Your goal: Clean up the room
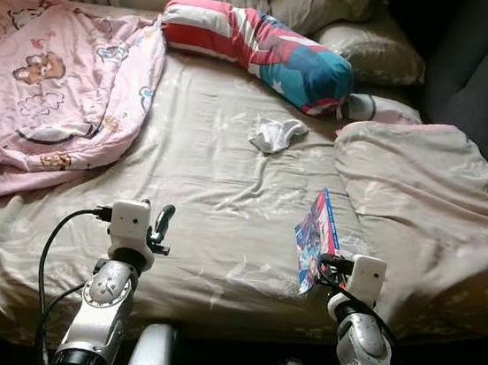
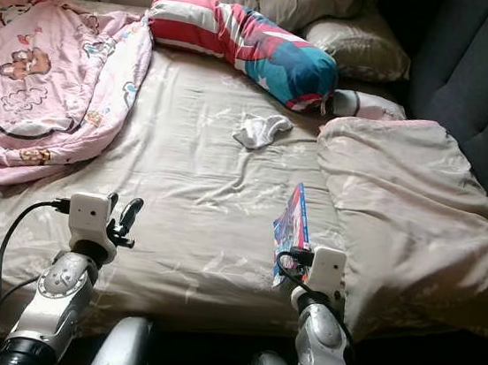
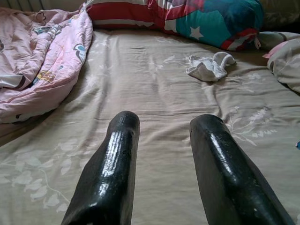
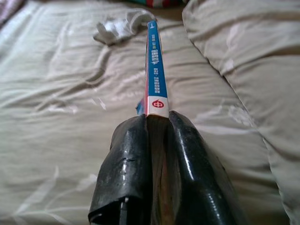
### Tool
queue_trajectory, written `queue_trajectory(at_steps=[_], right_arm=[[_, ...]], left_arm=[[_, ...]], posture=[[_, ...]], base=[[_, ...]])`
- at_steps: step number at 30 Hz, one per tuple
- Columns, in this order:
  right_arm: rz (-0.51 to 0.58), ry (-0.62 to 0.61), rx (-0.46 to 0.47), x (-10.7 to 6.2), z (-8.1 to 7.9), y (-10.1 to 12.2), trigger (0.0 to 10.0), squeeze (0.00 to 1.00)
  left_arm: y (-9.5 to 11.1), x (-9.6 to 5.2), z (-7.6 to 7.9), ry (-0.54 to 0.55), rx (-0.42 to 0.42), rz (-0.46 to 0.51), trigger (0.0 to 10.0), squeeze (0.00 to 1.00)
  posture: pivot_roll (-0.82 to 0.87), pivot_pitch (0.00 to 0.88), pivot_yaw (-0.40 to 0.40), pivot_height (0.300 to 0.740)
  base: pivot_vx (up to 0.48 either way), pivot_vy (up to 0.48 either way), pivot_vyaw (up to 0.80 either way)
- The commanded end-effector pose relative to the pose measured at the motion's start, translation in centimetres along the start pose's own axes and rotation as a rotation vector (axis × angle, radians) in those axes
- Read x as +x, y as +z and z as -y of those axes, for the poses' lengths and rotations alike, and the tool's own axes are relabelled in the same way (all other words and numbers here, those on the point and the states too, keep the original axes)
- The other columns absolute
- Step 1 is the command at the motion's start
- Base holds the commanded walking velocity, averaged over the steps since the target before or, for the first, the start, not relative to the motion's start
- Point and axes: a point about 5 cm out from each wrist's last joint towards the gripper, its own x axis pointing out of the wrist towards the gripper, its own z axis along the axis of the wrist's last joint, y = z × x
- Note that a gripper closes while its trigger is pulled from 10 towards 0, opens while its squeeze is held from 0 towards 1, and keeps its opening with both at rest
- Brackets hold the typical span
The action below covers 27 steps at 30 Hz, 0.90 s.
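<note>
The right gripper pinches a thin, glossy blue book edge-up over the bed's near edge, just beside a rumpled beige duvet. The left gripper hovers near that edge too, its 2 fingers spread with nothing between them. A crumpled white sock lies mid-bed. A striped bolster crosses the head end; a soft pink quilt heaps along the left edge.

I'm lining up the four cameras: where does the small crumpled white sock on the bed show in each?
Left eye view: crumpled white sock, upper centre, below the striped bolster pillow.
Right eye view: sock, upper centre.
Left wrist view: sock, beyond the open left gripper.
Right wrist view: sock, beside the blue book.
Shared landmark: the beige bedsheet.
</note>
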Motion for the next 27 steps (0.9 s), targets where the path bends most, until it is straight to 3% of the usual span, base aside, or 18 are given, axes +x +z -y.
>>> queue_trajectory(at_steps=[1, 6, 27], right_arm=[[0.11, 0.016, -0.006, 0.36, -0.18, 1.93, 10.0, 0.0], [0.137, 0.007, 0.003, 0.51, 0.1, 2.5, 10.0, 0.0], [0.131, 0.005, -0.019, 0.58, 0.55, 2.62, 10.0, 0.0]], left_arm=[[0.09, 0.0, -0.13, -0.001, 0.008, -0.001, 10.0, 0.0], [0.11, 0.02, -0.13, -0.002, 0.007, 0.0, 10.0, 0.0], [0.14, -0.01, 0.04, -0.014, 0.012, 0.005, 10.0, 0.0]], posture=[[0.01, 0.153, -0.033, 0.634], [0.01, 0.154, -0.033, 0.634], [0.01, 0.146, -0.033, 0.634]], base=[[0.0, 0.0, 0.0], [0.048, 0.0, 0.0], [0.31, 0.0, 0.0]])
